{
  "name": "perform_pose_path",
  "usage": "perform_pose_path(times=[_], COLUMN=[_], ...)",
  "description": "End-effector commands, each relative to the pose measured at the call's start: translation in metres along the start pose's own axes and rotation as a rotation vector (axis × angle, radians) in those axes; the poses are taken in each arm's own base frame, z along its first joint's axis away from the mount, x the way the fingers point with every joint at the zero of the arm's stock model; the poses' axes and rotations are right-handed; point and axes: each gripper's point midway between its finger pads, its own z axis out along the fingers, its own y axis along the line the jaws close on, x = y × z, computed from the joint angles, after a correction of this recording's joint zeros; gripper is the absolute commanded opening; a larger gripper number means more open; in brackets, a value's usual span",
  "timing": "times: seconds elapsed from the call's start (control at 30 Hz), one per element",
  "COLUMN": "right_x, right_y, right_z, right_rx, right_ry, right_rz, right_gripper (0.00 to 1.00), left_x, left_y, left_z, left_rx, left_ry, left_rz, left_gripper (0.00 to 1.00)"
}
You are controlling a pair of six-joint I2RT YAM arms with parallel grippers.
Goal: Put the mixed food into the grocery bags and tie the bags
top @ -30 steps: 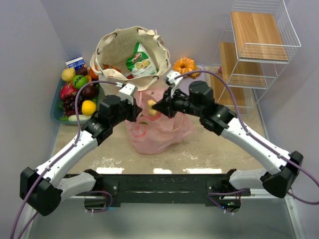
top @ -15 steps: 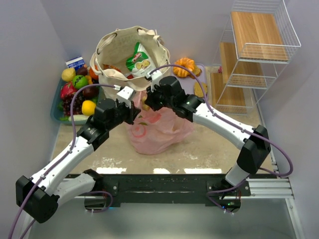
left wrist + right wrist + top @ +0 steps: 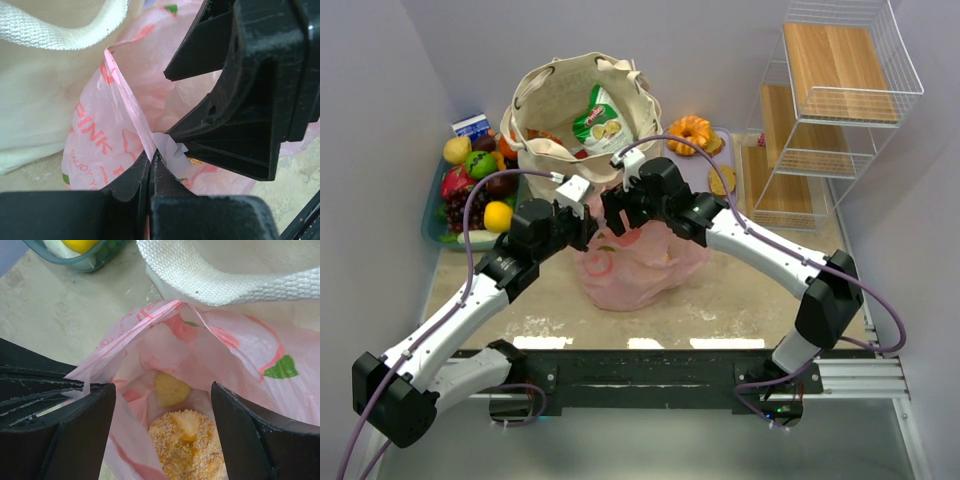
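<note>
The pink plastic bag (image 3: 642, 262) stands in front of the cream canvas tote (image 3: 560, 95). My left gripper (image 3: 150, 157) is shut on the pink bag's rim (image 3: 127, 95) and holds its mouth up. My right gripper (image 3: 162, 390) hangs open just over that mouth, nothing between its fingers (image 3: 80, 430). Inside the bag lie a crumb-coated golden pastry (image 3: 187, 445) and a smaller pale yellow one (image 3: 171, 388). A green and white snack packet (image 3: 601, 120) sits in the tote. The orange ring cake (image 3: 690, 132) lies behind my right arm.
A tray of fruit (image 3: 470, 185) stands at the left wall. A wire shelf with wooden boards (image 3: 835, 95) fills the back right. Another pastry (image 3: 723, 180) lies on a purple tray beside the shelf. The tote's handle (image 3: 240, 282) runs close above the pink bag.
My right gripper came down to the bag's mouth and opened; the pastry it carried now lies inside. My left gripper kept its hold on the rim.
</note>
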Motion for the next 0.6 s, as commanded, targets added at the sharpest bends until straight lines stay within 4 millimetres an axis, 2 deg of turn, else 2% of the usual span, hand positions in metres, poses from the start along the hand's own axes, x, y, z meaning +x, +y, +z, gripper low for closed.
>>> perform_pose_path(times=[0.0, 0.17, 0.2, 0.27, 0.33, 0.4, 0.43, 0.5, 0.53, 0.57], right_x=[-0.041, -0.069, -0.082, -0.093, -0.092, -0.099, -0.088, -0.085, -0.079, -0.077], right_y=[0.014, 0.019, 0.016, 0.007, -0.026, -0.055, -0.087, -0.114, -0.140, -0.152], right_z=[-0.038, -0.089, -0.108, -0.122, -0.124, -0.124, -0.114, -0.111, -0.105, -0.101], right_rx=[-0.052, -0.062, -0.035, 0.018, 0.175, 0.261, 0.308, 0.339, 0.389, 0.412], right_ry=[-0.128, -0.247, -0.301, -0.341, -0.318, -0.303, -0.249, -0.238, -0.224, -0.216], right_rz=[-0.024, -0.031, -0.028, -0.028, -0.004, 0.038, 0.096, 0.152, 0.181, 0.192], right_gripper=[0.80, 0.78, 0.78, 0.80, 0.80, 0.80, 0.79, 0.78, 0.78, 0.78], left_x=[-0.007, -0.006, -0.007, -0.007, -0.007, -0.008, -0.008, -0.008, -0.007, -0.007], left_y=[0.004, 0.008, 0.010, 0.012, 0.013, 0.013, 0.013, 0.015, 0.015, 0.016], left_z=[0.000, -0.001, -0.001, -0.001, -0.002, -0.003, -0.004, -0.005, -0.006, -0.006], left_rx=[-0.012, -0.037, -0.046, -0.054, -0.060, -0.063, -0.066, -0.072, -0.073, -0.076], left_ry=[-0.031, -0.028, -0.029, -0.025, -0.025, -0.030, -0.031, -0.035, -0.034, -0.036], left_rz=[0.020, 0.027, 0.025, 0.031, 0.031, 0.033, 0.031, 0.035, 0.037, 0.041], left_gripper=[0.00, 0.00, 0.00, 0.00, 0.00, 0.00, 0.00, 0.00, 0.00, 0.00])
